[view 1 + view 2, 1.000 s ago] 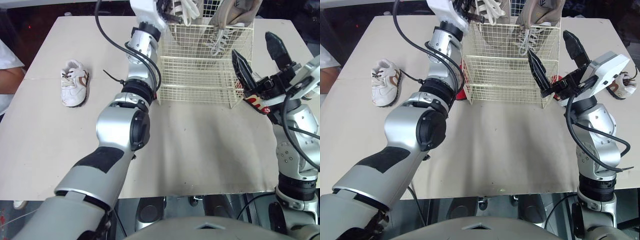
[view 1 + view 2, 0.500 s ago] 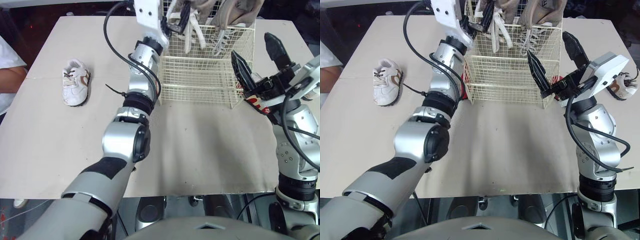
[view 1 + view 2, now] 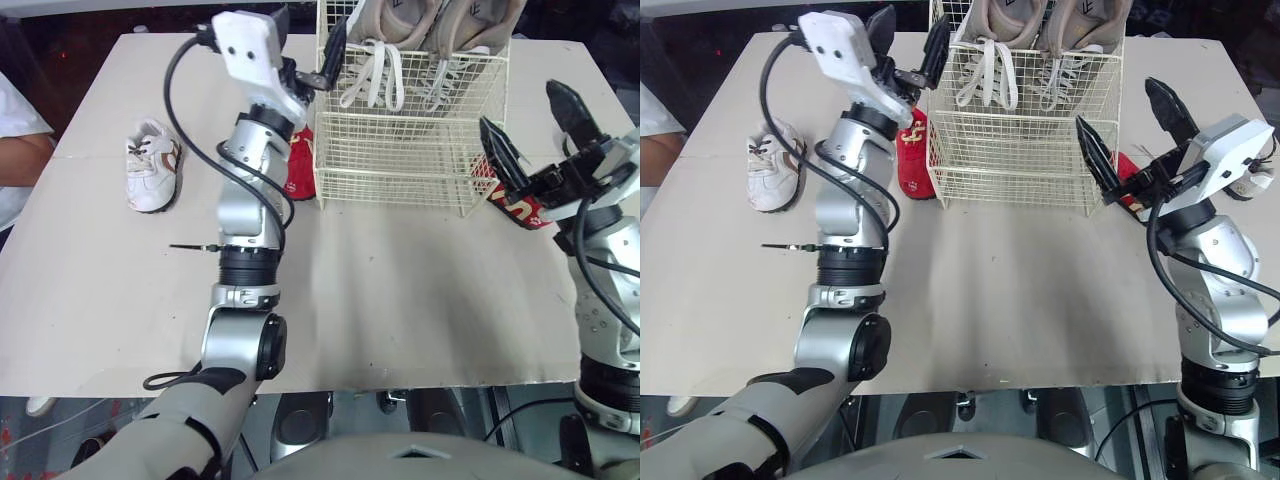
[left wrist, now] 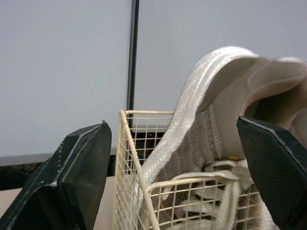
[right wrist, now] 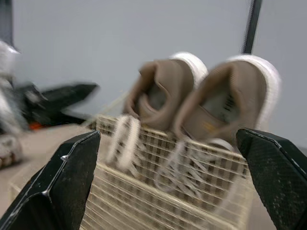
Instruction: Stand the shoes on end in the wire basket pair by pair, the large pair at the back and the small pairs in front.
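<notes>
The wire basket (image 3: 400, 150) stands at the back middle of the table. Two large beige shoes (image 3: 385, 30) (image 3: 470, 28) stand on end side by side at its back, laces hanging down. My left gripper (image 3: 305, 40) is open at the basket's upper left corner, beside the left beige shoe (image 4: 211, 120) and holding nothing. My right gripper (image 3: 535, 140) hangs open off the basket's right side, above a red shoe (image 3: 518, 208). A second red shoe (image 3: 300, 165) lies against the basket's left side. A small white-and-brown shoe (image 3: 150, 165) lies at the left; its partner (image 3: 1252, 180) is at the far right.
A person's white sleeve and arm (image 3: 15, 140) reach in at the table's left edge. A black cable tie (image 3: 190, 246) sticks out to the left from my left arm. The table (image 3: 400, 300) is a pale board with open room in front of the basket.
My left gripper has opened, let go of the left beige shoe and drawn back to the left of the basket. The shoe now stands in the basket. My right gripper shifted slightly right.
</notes>
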Robot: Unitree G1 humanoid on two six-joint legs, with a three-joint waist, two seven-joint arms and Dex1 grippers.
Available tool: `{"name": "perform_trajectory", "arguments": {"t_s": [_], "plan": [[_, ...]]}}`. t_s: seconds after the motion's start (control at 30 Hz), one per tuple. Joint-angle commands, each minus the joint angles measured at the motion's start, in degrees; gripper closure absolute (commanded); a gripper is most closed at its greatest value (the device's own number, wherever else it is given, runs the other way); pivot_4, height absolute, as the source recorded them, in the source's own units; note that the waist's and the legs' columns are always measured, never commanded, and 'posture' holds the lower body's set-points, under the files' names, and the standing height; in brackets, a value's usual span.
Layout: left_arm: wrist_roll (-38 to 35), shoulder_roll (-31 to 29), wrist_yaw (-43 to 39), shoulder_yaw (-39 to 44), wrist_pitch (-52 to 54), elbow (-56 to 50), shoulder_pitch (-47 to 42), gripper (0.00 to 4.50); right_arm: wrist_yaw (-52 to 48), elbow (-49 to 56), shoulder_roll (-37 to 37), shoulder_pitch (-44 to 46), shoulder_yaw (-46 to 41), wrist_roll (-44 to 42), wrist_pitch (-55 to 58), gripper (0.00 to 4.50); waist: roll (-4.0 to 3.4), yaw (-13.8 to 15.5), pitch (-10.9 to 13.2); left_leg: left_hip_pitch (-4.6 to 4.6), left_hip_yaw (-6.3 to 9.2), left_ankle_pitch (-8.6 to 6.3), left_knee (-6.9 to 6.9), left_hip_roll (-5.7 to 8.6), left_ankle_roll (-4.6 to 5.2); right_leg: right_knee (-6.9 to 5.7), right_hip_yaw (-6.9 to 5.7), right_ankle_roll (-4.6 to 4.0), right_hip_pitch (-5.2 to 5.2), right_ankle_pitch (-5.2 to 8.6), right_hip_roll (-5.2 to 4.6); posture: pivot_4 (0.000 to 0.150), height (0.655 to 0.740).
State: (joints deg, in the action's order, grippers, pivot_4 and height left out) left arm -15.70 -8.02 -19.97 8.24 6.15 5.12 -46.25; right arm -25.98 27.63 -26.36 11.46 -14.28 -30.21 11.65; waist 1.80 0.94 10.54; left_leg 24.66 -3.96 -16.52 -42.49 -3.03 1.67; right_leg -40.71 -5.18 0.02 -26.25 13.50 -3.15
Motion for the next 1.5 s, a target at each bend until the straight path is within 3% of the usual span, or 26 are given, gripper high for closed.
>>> {"name": "perform_trajectory", "arguments": {"t_s": [0.03, 0.37, 0.57, 1.0, 1.07, 1.3, 1.33, 1.43, 1.5], "plan": [[-6.0, -4.2, -6.7, -2.7, 7.9, -11.4, 2.0, 0.04, -1.9, -1.9, -5.3, -3.2, -4.6, 0.2, 3.3, 0.0, -0.02, -0.1, 0.0, -0.02, 0.0, 0.0, 0.0, 0.0, 0.0, 0.0, 0.05, 0.0, 0.0, 0.0, 0.0, 0.15, 0.686], [-19.6, -22.2, -23.1, -4.1, 28.0, -24.0, 4.8, 0.04, -10.8, -15.6, -16.5, -7.4, -8.4, 1.6, 7.0, 0.0, -0.12, -0.2, -0.1, -0.62, -0.19, -0.01, 0.17, -0.06, 0.0, -0.02, 0.39, -0.01, 0.34, 0.03, 0.14, 0.15, 0.686], [-25.9, -35.3, -36.6, -6.7, 36.1, -29.1, 6.6, 0.04, -20.1, -32.9, -19.2, -3.7, -7.2, 3.1, 3.4, 0.0, -0.17, -0.2, 0.0, -0.87, -0.27, -0.02, 0.2, -0.06, 0.02, 0.03, 0.49, 0.17, 0.55, 0.14, 0.16, 0.15, 0.686], [-30.2, -39.6, -40.1, -7.4, 43.6, -29.0, 3.8, 0.04, -32.6, -55.6, -18.9, 9.1, -3.3, 6.0, 0.3, 0.0, -0.22, -0.3, -0.1, -0.86, -0.26, -0.02, 0.22, -0.07, 0.02, 0.06, 0.54, 0.17, 0.56, 0.14, 0.18, 0.15, 0.686], [-30.1, -39.8, -40.2, -7.5, 43.9, -29.0, 3.6, 0.0, -32.9, -57.4, -18.7, 10.5, -3.0, 6.5, -0.8, 0.77, -0.22, -0.3, -0.1, -0.86, -0.27, -0.02, 0.22, -0.06, 0.01, 0.06, 0.55, 0.17, 0.56, 0.14, 0.17, 0.15, 0.686], [-29.7, -39.9, -40.2, -7.9, 44.1, -28.9, 3.6, 0.0, -33.6, -56.9, -19.0, 10.0, -3.7, 6.9, -3.2, 4.22, -0.23, -0.3, 0.0, -0.85, -0.26, -0.01, 0.22, -0.07, 0.0, 0.06, 0.54, 0.17, 0.55, 0.14, 0.16, 0.15, 0.686], [-29.5, -39.8, -40.2, -8.0, 44.0, -28.8, 3.6, 0.0, -33.6, -56.3, -19.3, 9.4, -4.1, 6.8, -3.5, 4.47, -0.23, -0.2, 0.0, -0.85, -0.26, -0.01, 0.22, -0.07, 0.0, 0.06, 0.54, 0.17, 0.55, 0.14, 0.15, 0.15, 0.686], [-28.9, -39.9, -40.5, -8.4, 43.5, -28.5, 3.5, 0.0, -30.9, -53.7, -19.5, 7.6, -7.2, 6.6, -7.1, 4.47, -0.26, -0.1, 0.0, -0.84, -0.26, -0.01, 0.22, -0.06, 0.0, 0.06, 0.52, 0.17, 0.56, 0.14, 0.13, 0.15, 0.686], [-28.6, -40.0, -40.8, -8.5, 43.4, -28.3, 3.5, 0.0, -27.4, -53.2, -19.5, 6.8, -9.7, 8.8, -16.7, 4.47, -0.35, -0.1, 0.0, -0.83, -0.26, -0.01, 0.22, -0.06, 0.0, 0.06, 0.52, 0.18, 0.55, 0.15, 0.12, 0.15, 0.686]]}}
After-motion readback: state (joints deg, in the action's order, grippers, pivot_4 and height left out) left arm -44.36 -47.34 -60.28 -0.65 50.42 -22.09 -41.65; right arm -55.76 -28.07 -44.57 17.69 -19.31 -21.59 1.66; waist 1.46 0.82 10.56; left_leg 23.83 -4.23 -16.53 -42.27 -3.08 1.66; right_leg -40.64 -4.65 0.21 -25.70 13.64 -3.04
